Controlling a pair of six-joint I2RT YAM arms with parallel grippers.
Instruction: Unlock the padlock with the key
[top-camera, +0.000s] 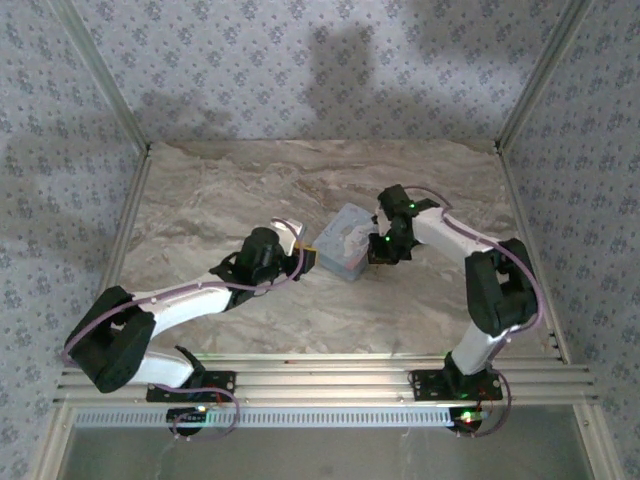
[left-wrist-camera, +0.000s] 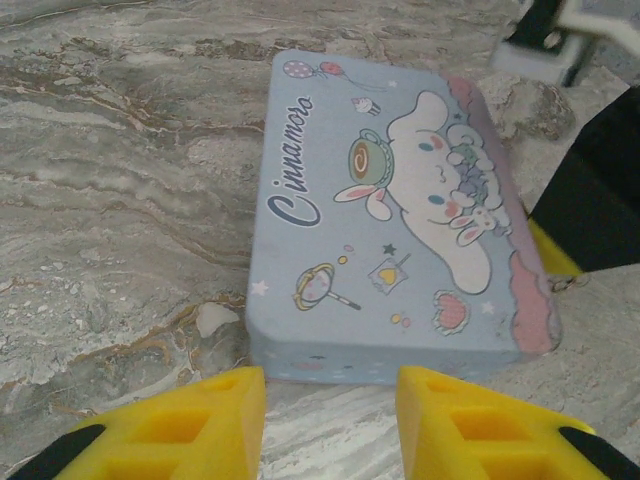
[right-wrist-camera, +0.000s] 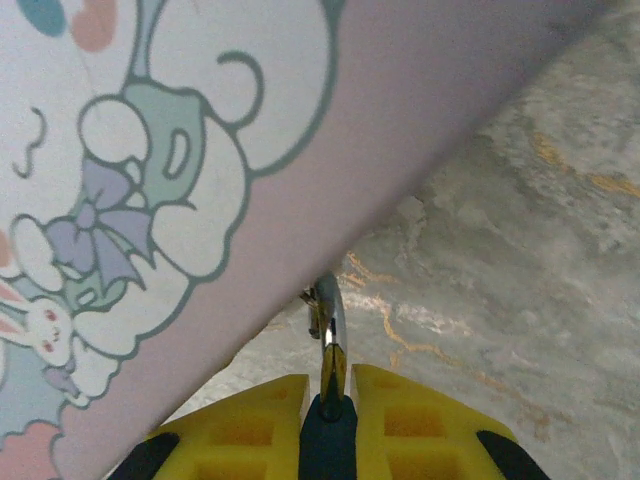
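Here, pinched in the right gripper (right-wrist-camera: 330, 388) jaws at the right edge of the box (left-wrist-camera: 330, 250): the padlock (right-wrist-camera: 328, 452), shackle pointing toward the lid. Spread open at the box's left end, farther from the lock: the left gripper (left-wrist-camera: 330, 385) jaws.

The padlock (right-wrist-camera: 328, 450), a small dark blue block, sits pinched between the right fingers (right-wrist-camera: 250, 425), silver shackle (right-wrist-camera: 331, 350) pointing at the box (right-wrist-camera: 420, 120) edge.

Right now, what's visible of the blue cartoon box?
The box is pale blue, round-cornered, its lid printed with a white cartoon character, script lettering and a pink band along one edge. It lies flat, lid up, on the marbled table. The open left gripper faces one short side without touching; the right gripper holds a metal piece by the pink edge.
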